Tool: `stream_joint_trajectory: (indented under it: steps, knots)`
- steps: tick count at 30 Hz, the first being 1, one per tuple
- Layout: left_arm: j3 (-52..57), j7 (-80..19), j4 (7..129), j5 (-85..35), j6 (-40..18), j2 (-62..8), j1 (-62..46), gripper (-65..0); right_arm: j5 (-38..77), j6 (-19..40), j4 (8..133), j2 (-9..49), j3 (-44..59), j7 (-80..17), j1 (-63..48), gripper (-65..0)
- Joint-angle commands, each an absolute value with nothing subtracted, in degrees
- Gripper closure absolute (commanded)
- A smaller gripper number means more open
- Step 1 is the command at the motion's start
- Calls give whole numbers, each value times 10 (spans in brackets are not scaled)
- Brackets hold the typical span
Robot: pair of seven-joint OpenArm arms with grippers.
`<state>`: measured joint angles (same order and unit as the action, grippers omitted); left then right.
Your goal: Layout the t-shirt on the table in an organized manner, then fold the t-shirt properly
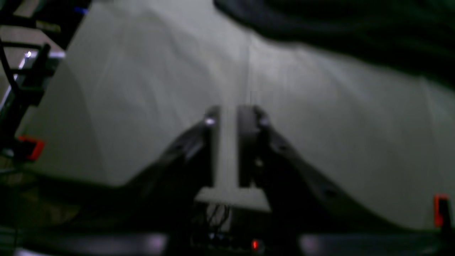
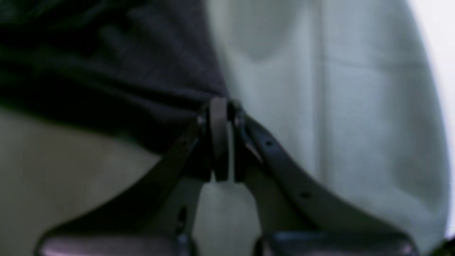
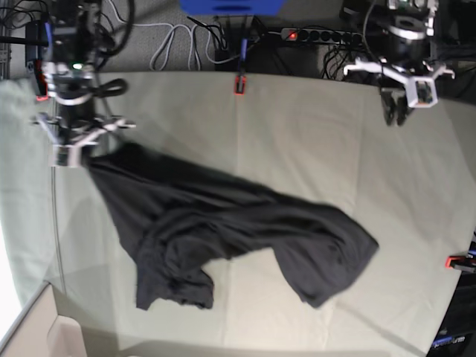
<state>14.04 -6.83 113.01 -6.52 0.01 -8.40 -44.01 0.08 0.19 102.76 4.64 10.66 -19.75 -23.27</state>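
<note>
The dark t-shirt [image 3: 230,223] lies crumpled and stretched aslant across the middle of the table [image 3: 297,134]. One corner of it is drawn up toward the far left. There my right gripper [image 3: 88,152] is shut on that corner; in the right wrist view the fingers [image 2: 218,117] pinch the dark t-shirt [image 2: 106,64]. My left gripper [image 3: 396,111] hangs over the far right of the table, well apart from the shirt. In its wrist view the left gripper [image 1: 229,113] shows a narrow gap with only pale table [image 1: 142,89] behind it, and the t-shirt [image 1: 355,28] lies ahead.
Red clamps [image 3: 239,84] [image 3: 455,261] grip the table's back and right edges, and the left wrist view shows two clamps [image 1: 32,147] [image 1: 440,209]. A power strip [image 3: 312,34] and cables lie behind the table. A cardboard box [image 3: 37,335] stands at the near left corner.
</note>
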Motion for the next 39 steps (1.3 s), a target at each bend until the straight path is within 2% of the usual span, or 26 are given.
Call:
stream_joint_trajectory:
  steps: [1, 5, 11, 18, 31, 39]
  knots:
    - [139, -53, 1142, -65, 3, -87, -442, -175, -1, 4, 1040, 50, 119, -183, -240, 0]
    - [138, -53, 1141, -65, 3, -87, -415, -305, -1, 4, 1035, 50, 160, -183, -259, 0]
    - [138, -78, 1113, -65, 3, -86, -335, -387, 0, 4, 992, 45, 217, -183, -254, 0]
    - [142, -178, 1006, -65, -1, -51, -187, -386, 0, 4, 979, 45, 226, -185, -255, 0]
    - [133, -176, 712, -65, -2, -25, 30, -386, 0, 4, 977, 33, 225, -187, -256, 0]
    - [133, -150, 573, -65, -2, -25, 106, -380, 0, 4, 976, 33, 225, -187, -255, 0]
